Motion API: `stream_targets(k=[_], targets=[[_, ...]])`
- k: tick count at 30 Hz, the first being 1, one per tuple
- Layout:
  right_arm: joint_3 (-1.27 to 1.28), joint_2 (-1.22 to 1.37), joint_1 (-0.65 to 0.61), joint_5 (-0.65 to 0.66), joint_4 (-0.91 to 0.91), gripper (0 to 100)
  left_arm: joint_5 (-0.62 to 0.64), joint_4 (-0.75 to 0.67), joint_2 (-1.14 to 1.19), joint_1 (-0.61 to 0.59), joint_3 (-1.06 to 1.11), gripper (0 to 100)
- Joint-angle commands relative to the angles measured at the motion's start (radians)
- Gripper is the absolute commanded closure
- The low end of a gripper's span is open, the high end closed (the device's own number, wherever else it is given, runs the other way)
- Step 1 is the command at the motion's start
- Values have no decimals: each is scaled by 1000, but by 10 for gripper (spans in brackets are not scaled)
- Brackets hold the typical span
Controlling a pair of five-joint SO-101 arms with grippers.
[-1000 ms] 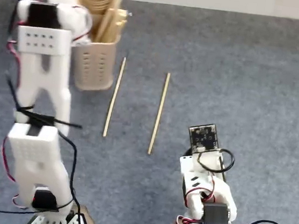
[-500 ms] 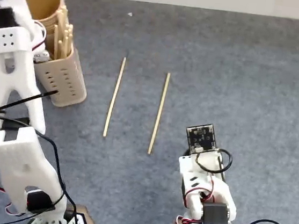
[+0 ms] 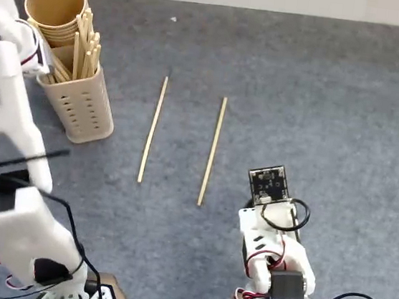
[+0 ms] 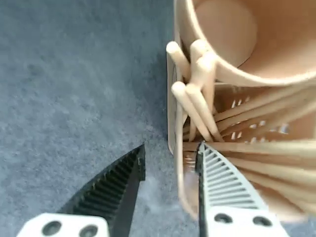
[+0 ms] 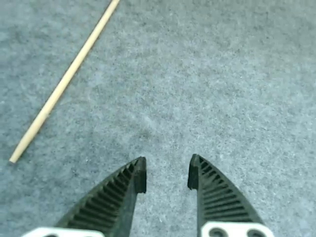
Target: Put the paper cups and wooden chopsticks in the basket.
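Note:
A beige perforated basket [image 3: 82, 107] stands at the far left, holding stacked paper cups [image 3: 55, 3] and several wooden chopsticks [image 3: 85, 43]. Two more chopsticks lie on the grey carpet, one [image 3: 153, 130] nearer the basket and one [image 3: 212, 151] further right. My left gripper [image 4: 170, 158] is open astride the basket's wall [image 4: 177, 148], one finger inside among the sticks, the other outside. The cups [image 4: 232, 34] sit just beyond it. My right gripper [image 5: 167, 173] is open above bare carpet, close to the near end of the right chopstick [image 5: 64, 81].
The white left arm [image 3: 2, 112] runs along the left edge beside the basket. The right arm [image 3: 271, 244] is folded back at the front. Open carpet spreads to the right and far side.
The left arm swung left and the basket with its cups and sticks shifted left with it, tilting. In the last half second the arm kept going while the basket barely moved. The right arm stayed still.

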Motion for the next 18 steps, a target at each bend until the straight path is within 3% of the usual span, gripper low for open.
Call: stream_targets(k=[1, 9, 12, 18], targets=[[65, -10, -12, 23, -24, 850, -5, -6, -170, -12, -4, 807], [62, -10, -5, 20, -21, 850, -5, 3, -598, -13, 15, 807], [58, -2, -5, 18, -19, 850, -8, 6, -756, 21, 143, 807], [65, -10, -10, 18, -18, 850, -206, -6, -871, 495, 676, 808]])
